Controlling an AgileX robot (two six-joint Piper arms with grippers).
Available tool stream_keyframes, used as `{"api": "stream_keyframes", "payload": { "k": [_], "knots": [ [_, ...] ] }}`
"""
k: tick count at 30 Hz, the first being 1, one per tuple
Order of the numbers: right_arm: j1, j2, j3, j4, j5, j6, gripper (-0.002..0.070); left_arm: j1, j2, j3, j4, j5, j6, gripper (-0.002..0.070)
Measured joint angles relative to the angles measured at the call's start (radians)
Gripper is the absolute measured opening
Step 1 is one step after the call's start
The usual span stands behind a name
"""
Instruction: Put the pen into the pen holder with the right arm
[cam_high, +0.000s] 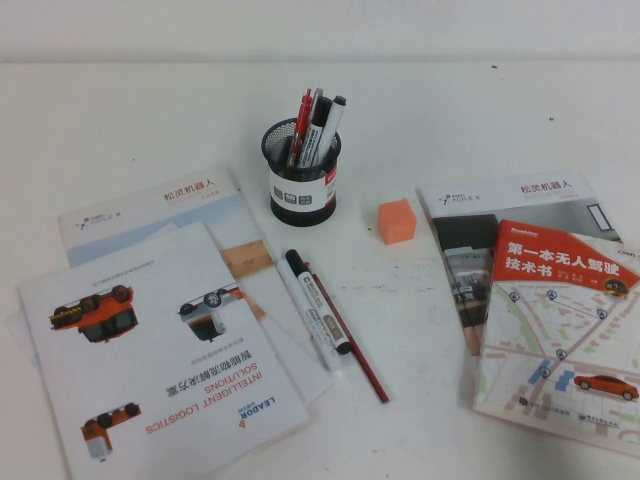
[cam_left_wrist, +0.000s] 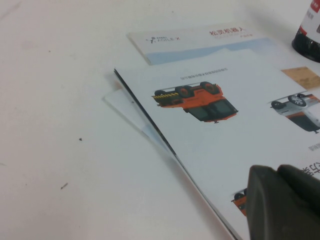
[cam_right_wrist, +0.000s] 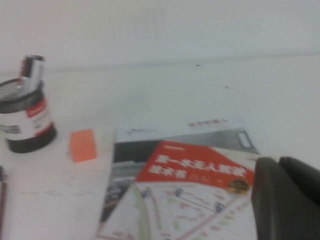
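White table (cam_high: 150, 120) carries brochures (cam_high: 160, 340), a cube (cam_high: 396, 221), the holder (cam_high: 302, 180) far-centre, the pen (cam_high: 312, 310) nearer; left gripper (cam_left_wrist: 285, 202) and right gripper (cam_right_wrist: 287, 197) hover, both closed and empty.

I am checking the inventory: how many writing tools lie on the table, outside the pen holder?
3, side by side near the table's middle: the pen, a white marker with a brownish label and a thin dark-red pencil. Left gripper and right gripper are away from them.
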Motion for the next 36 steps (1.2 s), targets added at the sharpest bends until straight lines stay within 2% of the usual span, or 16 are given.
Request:
{"api": "stream_keyframes", "payload": {
  "k": [7,19,36],
  "knots": [
    [-0.072,-0.228,0.135,0.028,0.065,0.000,-0.0019,0.000,0.000,0.000,0.000,0.000,0.000,-0.0003],
    [-0.074,-0.232,0.142,0.061,0.228,0.000,-0.0019,0.000,0.000,0.000,0.000,0.000,0.000,-0.0003],
    [-0.074,-0.232,0.143,0.062,0.236,0.000,-0.0019,0.000,0.000,0.000,0.000,0.000,0.000,-0.0003]
  ]
}}
